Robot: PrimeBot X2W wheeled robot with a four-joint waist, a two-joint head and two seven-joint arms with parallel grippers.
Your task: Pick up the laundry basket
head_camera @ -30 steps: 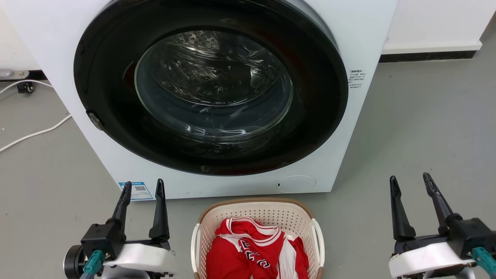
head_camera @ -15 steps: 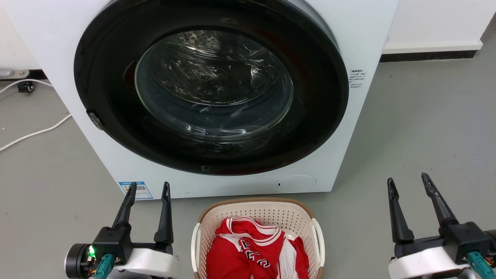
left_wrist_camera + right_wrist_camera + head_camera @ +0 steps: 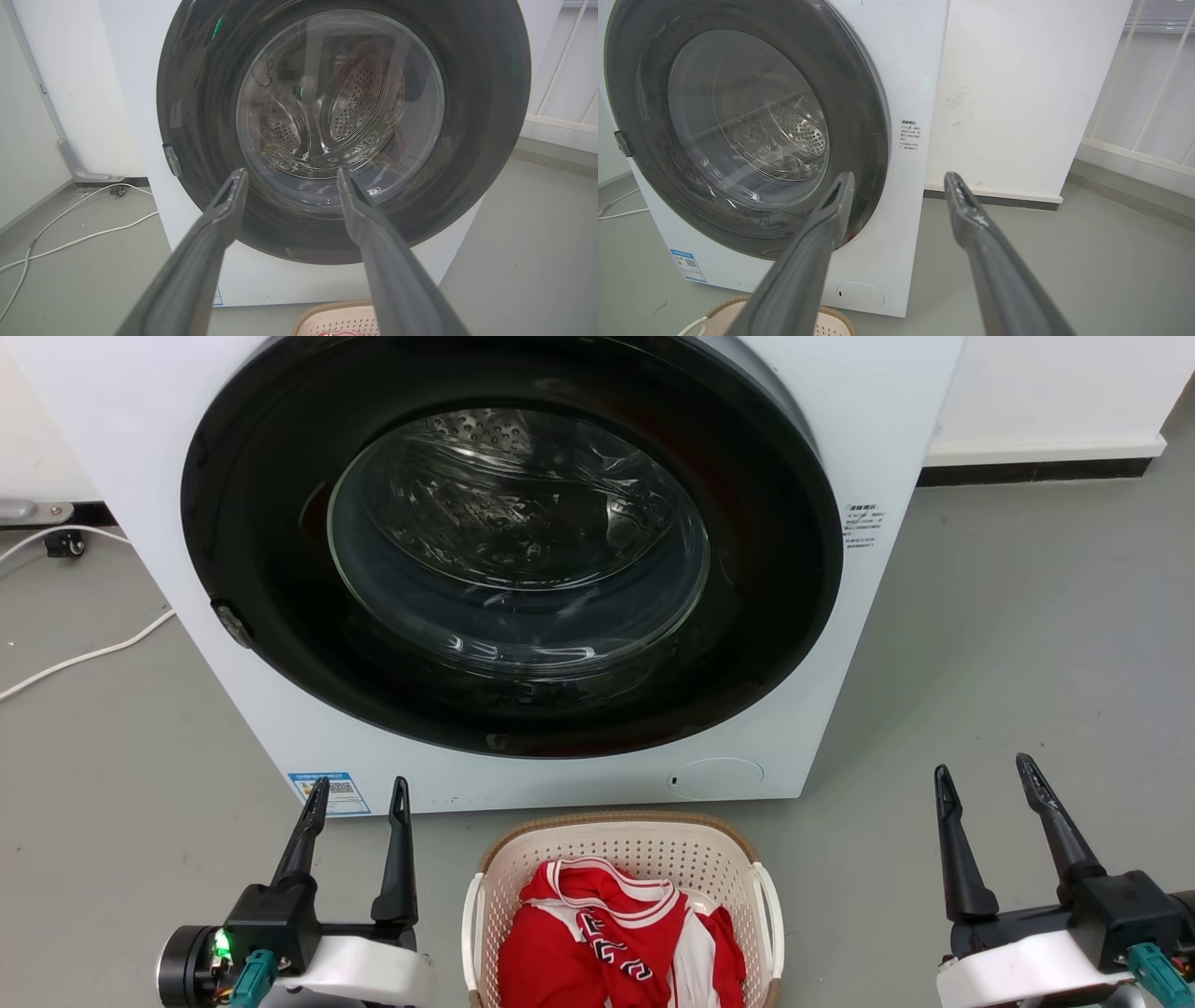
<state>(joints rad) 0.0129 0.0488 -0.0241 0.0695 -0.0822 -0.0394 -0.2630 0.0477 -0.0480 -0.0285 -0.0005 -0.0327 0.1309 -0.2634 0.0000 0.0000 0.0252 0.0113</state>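
The laundry basket, cream perforated plastic with a brown woven rim and white side handles, stands on the floor at the bottom centre of the head view, just in front of the washing machine. Red and white clothing lies inside it. My left gripper hangs open to the basket's left, apart from it, fingers pointing at the machine. My right gripper is open further off to the basket's right. Each wrist view catches a bit of the basket rim at its bottom edge, below the left gripper and right gripper.
A white front-loading washing machine with a shut dark round door stands right behind the basket. White cables trail on the grey floor at the left. A white wall panel and railing rise to the right.
Over the last second my left gripper has barely moved. In the last half second both grippers and the basket hold still.
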